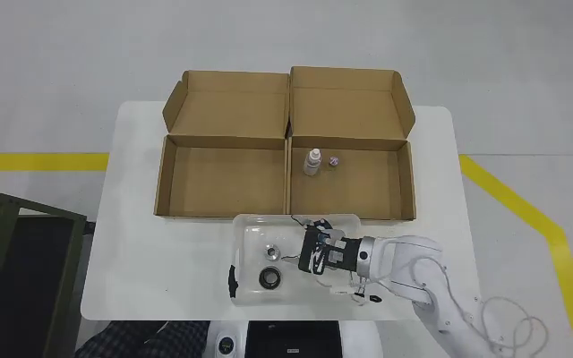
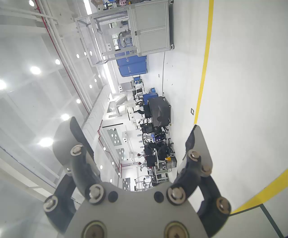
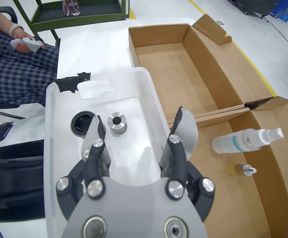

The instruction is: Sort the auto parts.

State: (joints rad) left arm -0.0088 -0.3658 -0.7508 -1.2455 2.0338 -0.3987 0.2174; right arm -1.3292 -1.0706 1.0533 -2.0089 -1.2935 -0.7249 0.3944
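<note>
A clear plastic bin at the table's front holds a silver metal bushing and a black ring bearing. My right gripper hovers open over the bin, close to both parts, with nothing between its fingers. The right-hand cardboard box holds a white spray bottle and a small metal fitting. The left-hand cardboard box has nothing in it. My left gripper is open, off the table, facing the room.
Both boxes have their lids folded back toward the table's far side. Black tape patches one end of the bin. A person's hand holding a controller is beyond the table's near-left corner, by a green cart.
</note>
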